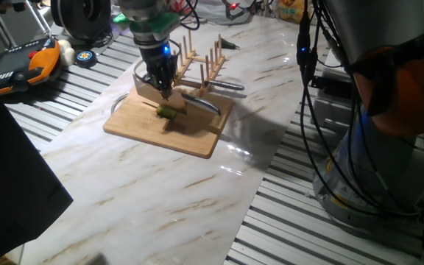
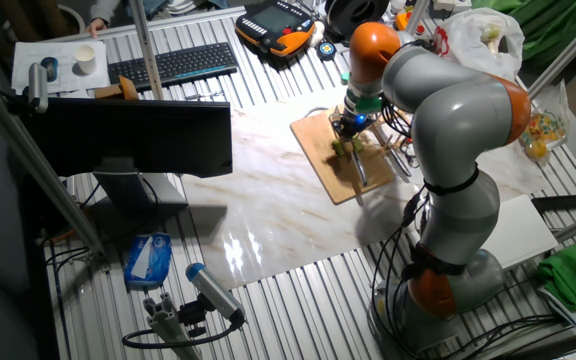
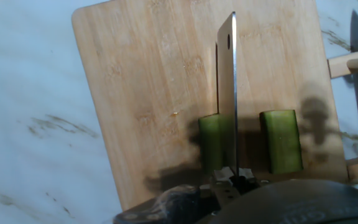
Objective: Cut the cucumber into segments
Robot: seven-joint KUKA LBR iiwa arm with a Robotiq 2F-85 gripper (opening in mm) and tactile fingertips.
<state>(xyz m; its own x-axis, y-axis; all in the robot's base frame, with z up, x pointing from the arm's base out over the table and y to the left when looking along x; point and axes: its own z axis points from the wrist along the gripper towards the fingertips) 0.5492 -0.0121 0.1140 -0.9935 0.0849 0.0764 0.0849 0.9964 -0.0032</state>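
Gripper [image 1: 163, 91] is down over the board [image 1: 146, 125], and my hand view shows the jaws clamped on a knife [image 3: 227, 93], blade on edge and running straight out ahead of them. Fingertips themselves are mostly hidden at the bottom of that view, but the blade sits fixed between them.

Two green pieces lie on the board right at the jaws. One [image 3: 215, 143] sits against the blade on its left and the blade's edge covers its right side, so I can't tell how far the cut goes. The other segment [image 3: 281, 140] lies just right of the blade, apart from it, with a strip of bare wood between.

From one fixed view I see the cucumber [image 1: 170, 112] as a small green lump directly under the gripper. A wooden rack [image 1: 199, 59] stands just beyond the jaws, at the board's far edge, on the marble table [image 1: 160, 191].
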